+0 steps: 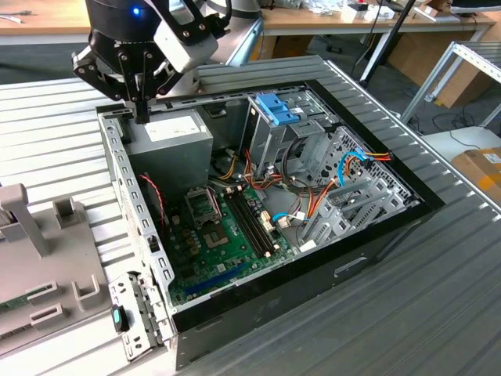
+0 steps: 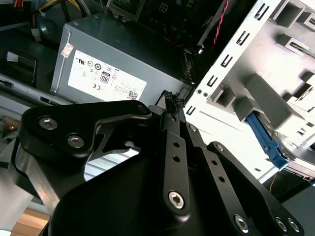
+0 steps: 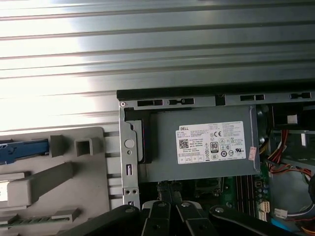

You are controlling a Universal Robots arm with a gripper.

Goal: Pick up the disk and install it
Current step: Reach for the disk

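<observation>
Gripper (image 1: 141, 110) pinched closed, empty, above the power supply (image 1: 176, 133) corner.
I can see the disk (image 2: 283, 147) parked in the grey holder (image 1: 47, 266) on the bench (image 1: 438, 313), just beside the open case (image 1: 376, 243).

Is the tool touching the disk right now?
Apart. The second wrist view shows the tool over the grey power supply box, while the disk, with its blue rail, lies past the case wall in the grey holder.
</observation>
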